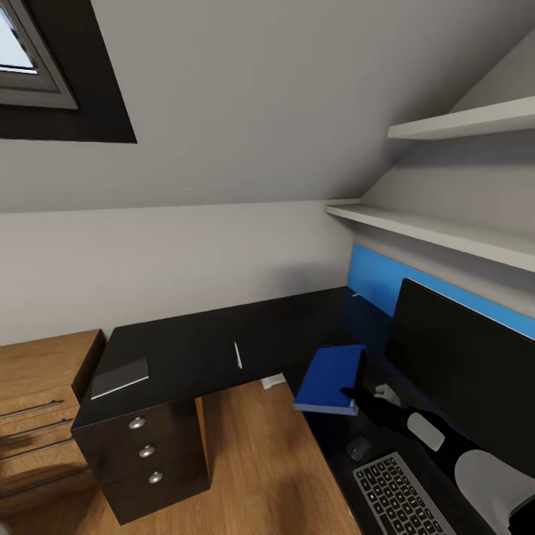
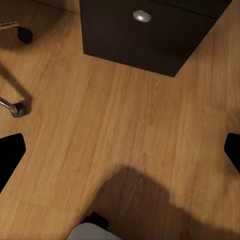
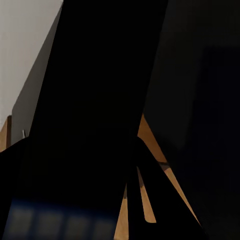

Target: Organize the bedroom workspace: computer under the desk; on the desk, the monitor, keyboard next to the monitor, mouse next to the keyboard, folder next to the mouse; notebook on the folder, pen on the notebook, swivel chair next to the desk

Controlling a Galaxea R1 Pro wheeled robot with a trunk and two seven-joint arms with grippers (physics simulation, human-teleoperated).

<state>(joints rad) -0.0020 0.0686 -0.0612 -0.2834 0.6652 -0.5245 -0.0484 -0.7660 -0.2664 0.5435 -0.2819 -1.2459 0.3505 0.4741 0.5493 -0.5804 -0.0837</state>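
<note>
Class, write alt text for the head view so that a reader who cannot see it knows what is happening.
The right tool holds a blue folder just above the black desk, beside the monitor. A mouse and keyboard lie nearer the camera; a pen and grey notebook lie farther along the desk.

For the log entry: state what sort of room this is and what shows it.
Most likely an attic room used as a home office. A sloped grey-white wall holds a dark-framed skylight, and a black-topped L-shaped desk carries a monitor and keyboard, with wall shelves above.
</note>
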